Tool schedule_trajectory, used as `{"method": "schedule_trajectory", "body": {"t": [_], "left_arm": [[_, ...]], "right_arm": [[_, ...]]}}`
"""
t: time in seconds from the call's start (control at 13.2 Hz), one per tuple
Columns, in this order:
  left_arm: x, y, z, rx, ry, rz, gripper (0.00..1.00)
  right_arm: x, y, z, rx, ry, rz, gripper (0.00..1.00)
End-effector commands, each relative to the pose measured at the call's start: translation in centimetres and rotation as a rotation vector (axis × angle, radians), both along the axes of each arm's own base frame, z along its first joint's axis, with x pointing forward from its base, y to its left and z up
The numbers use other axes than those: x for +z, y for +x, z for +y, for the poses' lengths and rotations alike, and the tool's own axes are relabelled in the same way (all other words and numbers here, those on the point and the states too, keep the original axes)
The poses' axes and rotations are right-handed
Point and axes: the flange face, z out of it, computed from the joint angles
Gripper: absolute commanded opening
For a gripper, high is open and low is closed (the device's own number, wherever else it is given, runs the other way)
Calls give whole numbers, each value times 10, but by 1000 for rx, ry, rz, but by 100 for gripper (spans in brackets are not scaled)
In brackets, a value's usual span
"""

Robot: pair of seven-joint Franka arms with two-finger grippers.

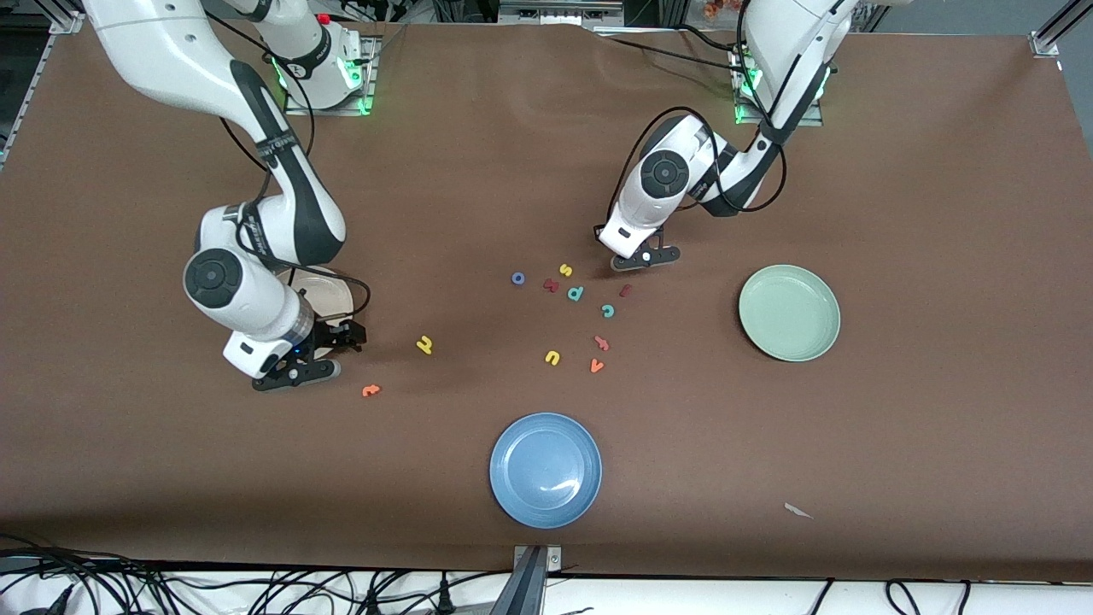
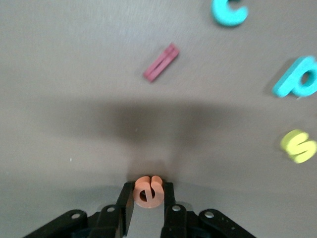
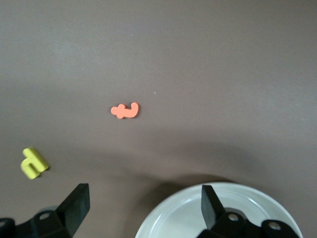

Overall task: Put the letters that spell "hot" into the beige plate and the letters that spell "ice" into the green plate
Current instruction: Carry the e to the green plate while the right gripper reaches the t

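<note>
My left gripper [image 1: 645,256] [image 2: 148,197] is shut on the orange e [image 2: 148,191], which lies flat between its fingers low over the table. Close by lie the maroon i [image 1: 626,291] [image 2: 161,62] and the teal c [image 1: 608,310] [image 2: 229,11]. The green plate [image 1: 789,312] sits toward the left arm's end. My right gripper [image 1: 320,352] [image 3: 144,193] hangs open over the rim of the beige plate [image 1: 333,295] [image 3: 218,213], which its arm partly hides. The yellow h [image 1: 424,344] [image 3: 33,163] and the orange t [image 1: 371,390] [image 3: 125,110] lie near it. The blue o [image 1: 517,278] is mid-table.
Other loose letters lie mid-table: a yellow s [image 1: 565,270], a teal p [image 1: 575,294], a dark red letter [image 1: 551,285], a yellow u [image 1: 552,358], an orange v [image 1: 597,366]. A blue plate [image 1: 546,469] sits nearest the front camera. A paper scrap [image 1: 797,511] lies beside it.
</note>
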Motion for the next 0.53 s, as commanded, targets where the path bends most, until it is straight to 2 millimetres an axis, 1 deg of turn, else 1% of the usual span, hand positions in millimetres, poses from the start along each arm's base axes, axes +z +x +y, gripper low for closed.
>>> {"method": "schedule_trajectory", "body": {"t": [0.0,0.08,0.15,0.23,0.3,0.45], "left_arm": [[54,49,4,-53,18,62,0],[80,73,12,-79,28,102,0],[101,90,23,-106,36,142,0],[115,109,45,-115,31,160,0],[125,128,72,-127,12,161,0],[127,152,126,-153,-19,165,0]], "right_arm": [[-6,9,20,26,3,-44,100],[-5,16,30,37,7,-55,100],[-6,21,32,38,11,-62,100],[-8,27,33,39,11,-69,100],[-12,32,36,42,12,-73,100],[-25,41,39,44,12,-75,100]]}}
